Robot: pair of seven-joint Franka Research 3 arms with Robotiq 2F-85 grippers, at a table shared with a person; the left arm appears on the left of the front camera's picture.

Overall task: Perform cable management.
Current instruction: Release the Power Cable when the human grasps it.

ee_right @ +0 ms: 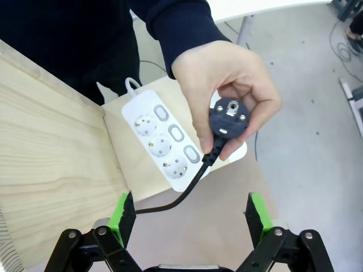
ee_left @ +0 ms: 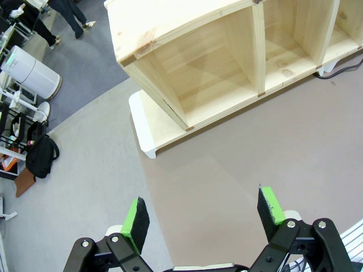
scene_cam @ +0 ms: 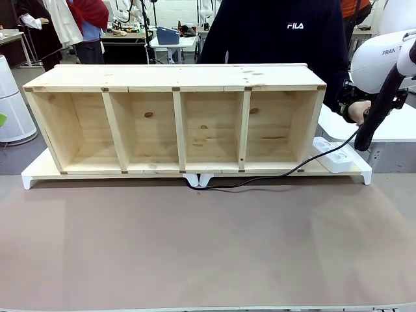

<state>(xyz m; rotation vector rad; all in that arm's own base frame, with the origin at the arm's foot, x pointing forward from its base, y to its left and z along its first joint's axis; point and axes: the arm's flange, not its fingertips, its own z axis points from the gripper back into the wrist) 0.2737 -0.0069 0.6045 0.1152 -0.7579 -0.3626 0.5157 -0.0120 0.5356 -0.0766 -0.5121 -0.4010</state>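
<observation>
Front view: a pine shelf unit (scene_cam: 175, 123) with four open compartments lies along the far side of the desk (scene_cam: 195, 247), resting on a low pine base with white feet (scene_cam: 34, 177). The desk surface is covered by a brown mat. The cable (scene_cam: 260, 179) emerges from beneath the middle of the shelf unit, runs rightward along its front edge, then rises toward the person's hand (scene_cam: 359, 110) at the right end. A white power strip (scene_cam: 333, 155) lies on the base just beside the shelf unit's right wall. The white right arm (scene_cam: 383, 58) enters from the upper right. A person in a dark sweatshirt (scene_cam: 279, 32) stands behind the shelf unit.

Left wrist view: the left claw (ee_left: 203, 218) hangs above the brown mat with its green pads (ee_left: 136, 224) spread wide apart and nothing between them. Beyond it lie the left end of the shelf unit (ee_left: 227, 51) and a corner of its pine base (ee_left: 144, 133). A short stretch of cable (ee_left: 334, 72) shows at the upper right edge.

Right wrist view: the right claw (ee_right: 191, 214) is fully open and empty, its pads (ee_right: 123, 218) well apart. Above it the person's hand (ee_right: 227, 85) pinches the round black plug (ee_right: 229, 120), face toward the camera. The cable (ee_right: 187, 190) drops from the plug, crosses the near end of the three-socket power strip (ee_right: 164, 141) and curves toward the left pad. The shelf unit's right wall (ee_right: 51, 153) occupies the left side.
</observation>
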